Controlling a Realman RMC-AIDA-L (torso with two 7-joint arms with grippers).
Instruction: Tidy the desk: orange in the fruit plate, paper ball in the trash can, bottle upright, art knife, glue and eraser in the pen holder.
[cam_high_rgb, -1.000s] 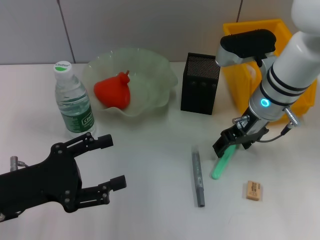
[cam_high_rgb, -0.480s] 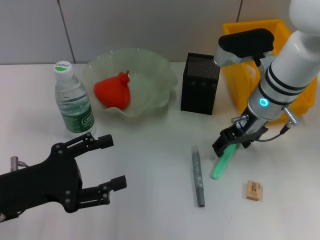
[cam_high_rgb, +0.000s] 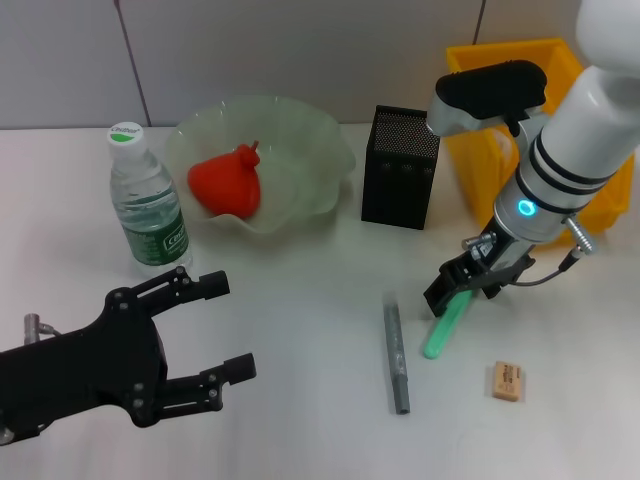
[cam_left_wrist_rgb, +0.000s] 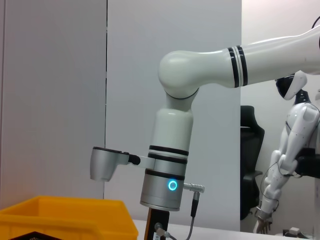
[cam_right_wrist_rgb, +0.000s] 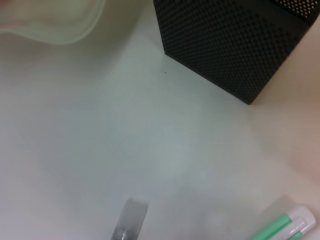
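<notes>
We are seeing the red fruit (cam_high_rgb: 227, 183) lying in the fruit plate (cam_high_rgb: 325, 165) and the bottle (cam_high_rgb: 147, 205) standing. Our right gripper (cam_high_rgb: 458, 285) is clamping the green glue (cam_high_rgb: 442, 326); the art knife (cam_high_rgb: 397, 354) and eraser (cam_high_rgb: 506, 381) are waiting near right, our left gripper (cam_high_rgb: 200, 335) spread idle.

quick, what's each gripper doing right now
Left gripper: open, holding nothing, high over the table in front of the bottle.
Right gripper: shut on the green stick, whose far end is on the table.
</notes>
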